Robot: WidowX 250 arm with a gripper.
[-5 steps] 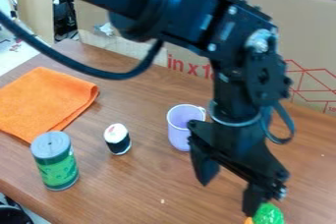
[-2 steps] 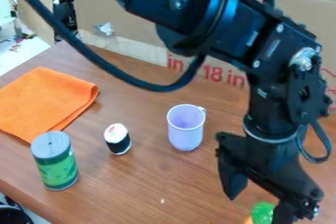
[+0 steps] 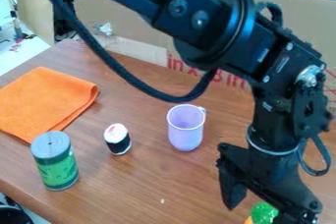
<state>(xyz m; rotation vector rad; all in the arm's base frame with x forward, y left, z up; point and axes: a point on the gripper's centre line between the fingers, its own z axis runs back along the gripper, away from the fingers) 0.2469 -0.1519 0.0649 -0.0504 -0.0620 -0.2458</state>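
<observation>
Since the earliest frame, the black two-finger gripper has shifted toward the view's right and slightly nearer the front, so the pale lilac plastic cup is now free of the arm's overlap; the cup and the things left of it have kept their places. The gripper hangs with its fingers spread wide apart, and nothing appears to be held in it. The bright green, knobbly thing with an orange part is low between the fingers, nearer the right-hand one in view; its lower portion runs past the view's edge, and whether a finger touches it cannot be told.

The cup stands upright behind the gripper and to its left in view. Farther left are the small white cylinder with a dark band and, beyond that, the green can with a grey lid, both upright. The folded orange cloth lies farthest off, behind the can, all on the brown wood-grain table.

As a judgement, good work around the green thing calls for centring the open fingers over it first, since it seems off to one side. Any descent should be slow and straight, and any closing gentle and even, so that one finger does not nudge it or roll it away.
</observation>
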